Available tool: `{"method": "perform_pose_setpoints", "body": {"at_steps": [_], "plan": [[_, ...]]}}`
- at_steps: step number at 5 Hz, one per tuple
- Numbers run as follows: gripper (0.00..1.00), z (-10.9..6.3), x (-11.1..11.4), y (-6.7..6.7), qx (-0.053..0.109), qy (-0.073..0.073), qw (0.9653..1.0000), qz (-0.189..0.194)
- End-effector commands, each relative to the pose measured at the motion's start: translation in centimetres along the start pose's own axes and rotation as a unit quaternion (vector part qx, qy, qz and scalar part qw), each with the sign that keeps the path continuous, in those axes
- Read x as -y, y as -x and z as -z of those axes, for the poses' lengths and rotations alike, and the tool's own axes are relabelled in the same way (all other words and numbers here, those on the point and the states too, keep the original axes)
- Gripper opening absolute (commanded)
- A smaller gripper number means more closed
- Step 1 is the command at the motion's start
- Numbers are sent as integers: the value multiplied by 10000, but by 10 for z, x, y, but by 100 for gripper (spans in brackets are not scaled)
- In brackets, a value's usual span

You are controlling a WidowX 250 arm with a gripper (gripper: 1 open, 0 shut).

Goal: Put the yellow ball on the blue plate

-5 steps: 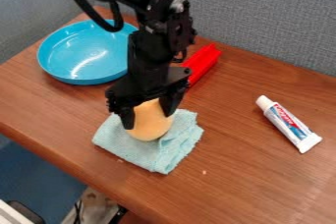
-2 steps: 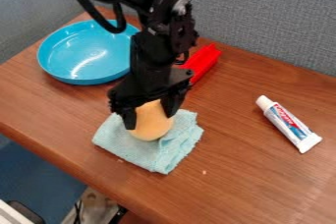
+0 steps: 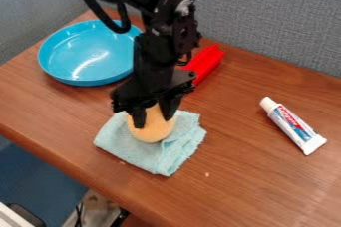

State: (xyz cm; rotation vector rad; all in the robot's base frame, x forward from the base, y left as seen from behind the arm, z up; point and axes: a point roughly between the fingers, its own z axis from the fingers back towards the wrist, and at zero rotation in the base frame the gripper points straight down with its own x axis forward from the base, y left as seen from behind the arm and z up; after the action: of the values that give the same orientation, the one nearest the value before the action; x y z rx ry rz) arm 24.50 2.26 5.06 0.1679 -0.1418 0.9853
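The yellow ball (image 3: 151, 127) rests on a pale teal folded cloth (image 3: 173, 151) near the table's front middle. My gripper (image 3: 151, 115) comes down on it from above, and its black fingers (image 3: 135, 117) press against the ball's left and right sides, so it is shut on the ball. The ball's upper half is hidden behind the gripper. At the back left the blue plate (image 3: 54, 67) lies with nothing in it, well apart from the ball.
A red object (image 3: 205, 62) lies just behind the arm, partly hidden by it. A white toothpaste tube (image 3: 292, 123) lies at the right. The wooden table's front edge runs close below the cloth.
The fingers stood close on either side of the ball and have now drawn in only slightly. Ball, cloth and arm have stayed in place.
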Motion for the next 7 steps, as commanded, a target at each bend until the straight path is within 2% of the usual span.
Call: {"method": "perform_pose_setpoints", "body": {"at_steps": [1, 2, 3, 4, 5, 6, 7], "plan": [[0, -14, -4, -13, 119, 109, 9999, 7], [0, -22, -5, -21, 153, 173, 9997, 61], [0, -36, -5, -34, 237, 324, 9992, 78], [0, -56, -7, -50, 73, 592, 9979, -253], [0, -71, -9, -66, 6, 715, 9964, -451], [0, -84, -14, -75, -111, 876, 9933, -748], [0, -93, -17, -75, -196, 975, 9911, -884]]}}
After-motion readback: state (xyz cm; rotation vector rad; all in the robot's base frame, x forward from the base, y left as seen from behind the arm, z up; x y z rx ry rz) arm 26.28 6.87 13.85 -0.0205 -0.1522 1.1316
